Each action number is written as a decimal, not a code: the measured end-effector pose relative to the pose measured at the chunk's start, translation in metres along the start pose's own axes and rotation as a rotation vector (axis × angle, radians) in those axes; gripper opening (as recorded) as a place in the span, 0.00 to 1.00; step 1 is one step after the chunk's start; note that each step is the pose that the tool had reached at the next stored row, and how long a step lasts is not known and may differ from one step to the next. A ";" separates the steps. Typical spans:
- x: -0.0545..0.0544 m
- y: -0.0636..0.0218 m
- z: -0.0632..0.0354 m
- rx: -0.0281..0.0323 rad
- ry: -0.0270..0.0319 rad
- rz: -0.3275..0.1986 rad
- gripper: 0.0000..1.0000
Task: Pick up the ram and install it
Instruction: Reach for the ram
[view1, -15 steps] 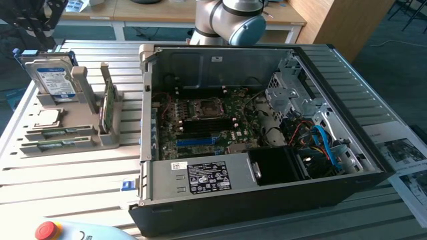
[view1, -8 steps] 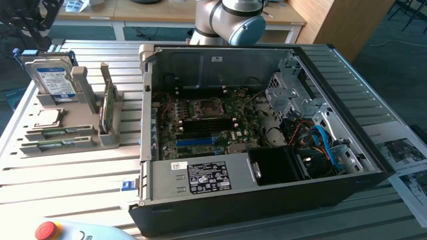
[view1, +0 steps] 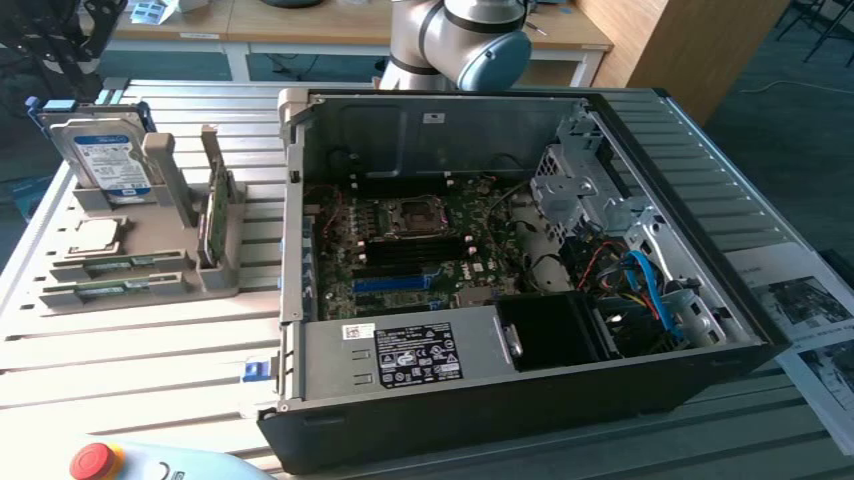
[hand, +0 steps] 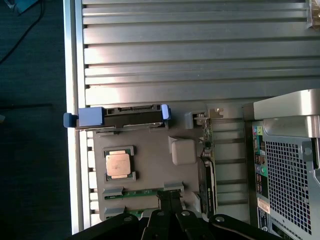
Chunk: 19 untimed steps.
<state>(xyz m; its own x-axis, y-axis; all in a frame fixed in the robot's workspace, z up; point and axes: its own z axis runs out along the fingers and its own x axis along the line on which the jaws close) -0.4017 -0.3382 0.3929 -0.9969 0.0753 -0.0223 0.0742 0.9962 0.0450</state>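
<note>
Beneath and beside the black 2-finger gripper (hand: 169, 201), the largest thing is the open black-and-silver steel computer case (view1: 534, 300), off to one side with its green motherboard bared. Directly under the gripper sits the moulded grey plastic holder (hand: 150, 145). In it, farthest beyond the fingertips, stands the silver hard drive (hand: 132, 114) with blue end caps. Nearer lies the square metal-lidded processor (hand: 119, 163), and on the case side stands the wide green circuit card (hand: 207, 165), seen edge-on.

The ram (hand: 142, 191), a long thin green circuit-board stick, stands on its long edge in its holder slot right below the fingertips. The exterior view shows 2 such sticks side by side (view1: 118, 266). The jaws are pressed fully together and carry nothing.

As I judge it, this is the approach to the pick. Doing it well calls for jaws parted just wider than the stick's thin edge, centred along its length between the 2 grey end clips, and a straight lift so the board does not bind or flex.

The slatted aluminium table (view1: 160, 370) is flat and ridged. Wooden desks (view1: 334, 25) stand behind it, printed papers (view1: 801, 300) lie past the case, and a red stop button (view1: 96, 460) is at the near edge.
</note>
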 end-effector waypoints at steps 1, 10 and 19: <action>0.000 0.0000 0.0000 0.0000 0.0000 0.000 0.10; 0.000 -0.0050 -0.0002 0.0000 0.0000 0.000 0.10; -0.001 -0.0154 -0.0006 0.0000 -0.0001 0.000 0.10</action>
<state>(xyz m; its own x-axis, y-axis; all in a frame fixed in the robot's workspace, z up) -0.4021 -0.3537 0.3929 -0.9969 0.0753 -0.0224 0.0743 0.9962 0.0450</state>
